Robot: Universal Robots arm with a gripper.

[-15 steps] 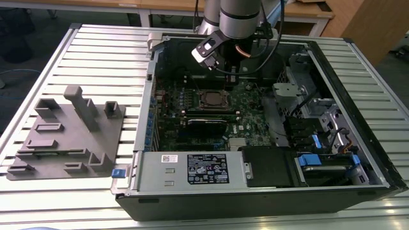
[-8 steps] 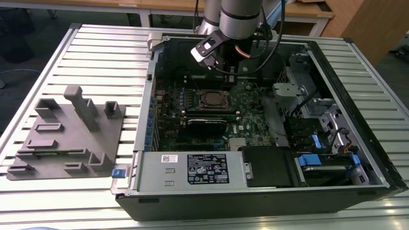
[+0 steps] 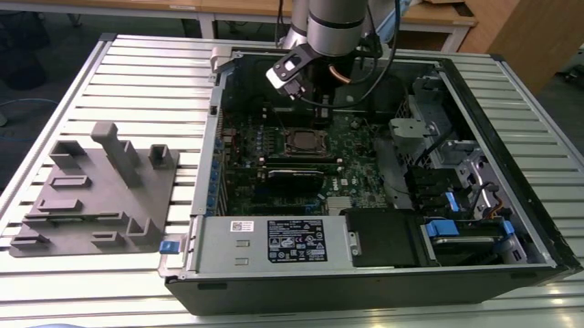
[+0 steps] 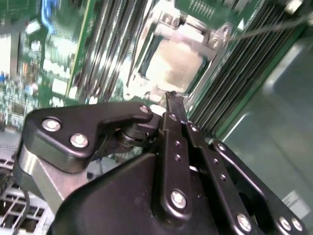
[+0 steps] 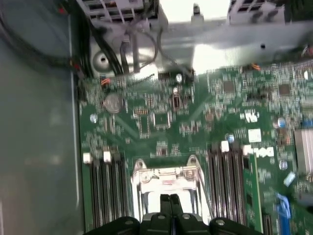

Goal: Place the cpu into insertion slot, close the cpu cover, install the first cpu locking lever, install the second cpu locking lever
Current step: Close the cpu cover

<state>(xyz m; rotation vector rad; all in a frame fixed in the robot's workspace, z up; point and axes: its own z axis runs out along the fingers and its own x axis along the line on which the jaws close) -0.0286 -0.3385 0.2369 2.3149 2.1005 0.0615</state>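
Note:
The insertion slot (image 3: 286,141) sits in the middle of the green motherboard (image 3: 356,147) inside the open computer case. The cpu (image 4: 172,67) lies in it, its silvery-grey top showing through the window of the cpu cover (image 4: 198,38), which lies down flat over it. My gripper (image 3: 319,113) hangs just above the slot's far edge, a little off the board. In both wrist views its black fingertips (image 4: 171,98) are pressed together with nothing between them, right over the cover's edge (image 5: 166,174). A thin metal lever rod (image 4: 274,27) runs beside the socket.
Memory slots (image 5: 105,196) flank the socket on both sides. A long black card (image 3: 294,176) lies nearer the case front, with the power supply (image 3: 273,239) and drive bays (image 3: 456,205) beyond it. A grey fixture block (image 3: 96,191) stands on the slatted table at the exterior view's left.

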